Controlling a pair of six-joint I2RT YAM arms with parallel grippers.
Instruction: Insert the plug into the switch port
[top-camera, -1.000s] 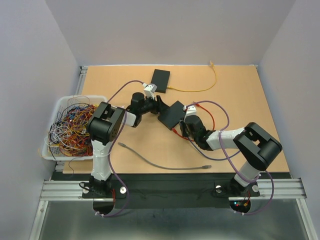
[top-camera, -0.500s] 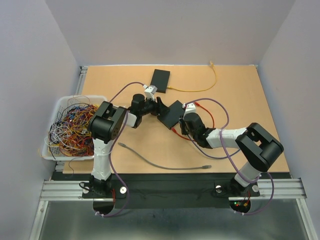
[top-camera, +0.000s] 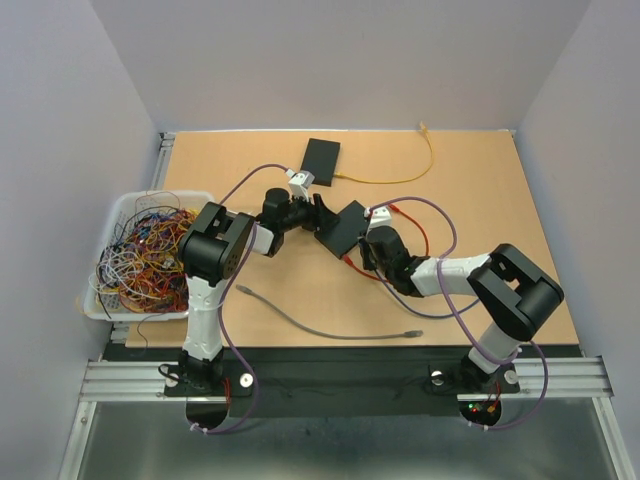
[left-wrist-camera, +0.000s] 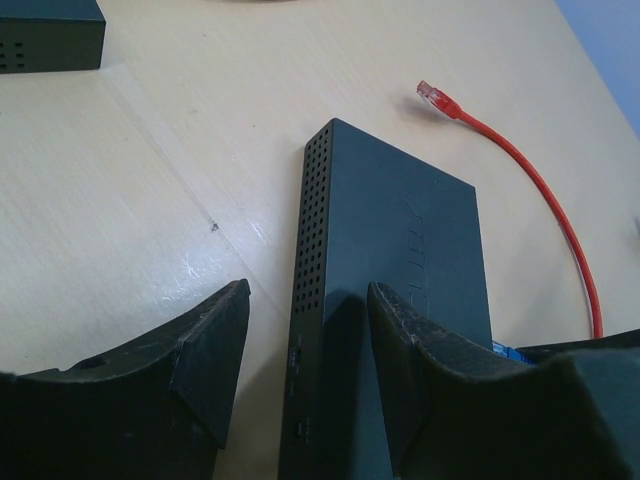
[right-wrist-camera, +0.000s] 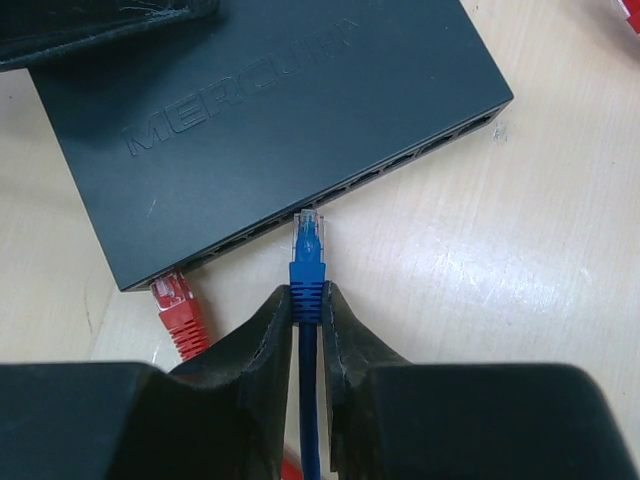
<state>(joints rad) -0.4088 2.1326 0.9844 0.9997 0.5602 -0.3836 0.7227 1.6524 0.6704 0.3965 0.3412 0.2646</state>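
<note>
The black switch (top-camera: 342, 228) lies flat mid-table; it also shows in the left wrist view (left-wrist-camera: 400, 250) and the right wrist view (right-wrist-camera: 270, 100). My right gripper (right-wrist-camera: 307, 300) is shut on the blue plug (right-wrist-camera: 307, 250), whose clear tip sits just at the mouth of a port in the switch's front row. In the top view the right gripper (top-camera: 373, 250) is at the switch's near edge. My left gripper (left-wrist-camera: 308, 340) is open and straddles the switch's perforated side edge, one finger over its top. In the top view the left gripper (top-camera: 320, 214) is at the switch's far-left side. A red plug (right-wrist-camera: 176, 300) sits in the end port.
A second black box (top-camera: 321, 160) with a yellow cable (top-camera: 405, 178) lies at the back. A grey cable (top-camera: 320, 322) lies near the front edge. A white bin of tangled wires (top-camera: 140, 255) stands at the left. A red cable (left-wrist-camera: 560, 210) curves beside the switch.
My right gripper with the blue plug has edged slightly towards the switch. The left gripper and the switch have barely moved.
</note>
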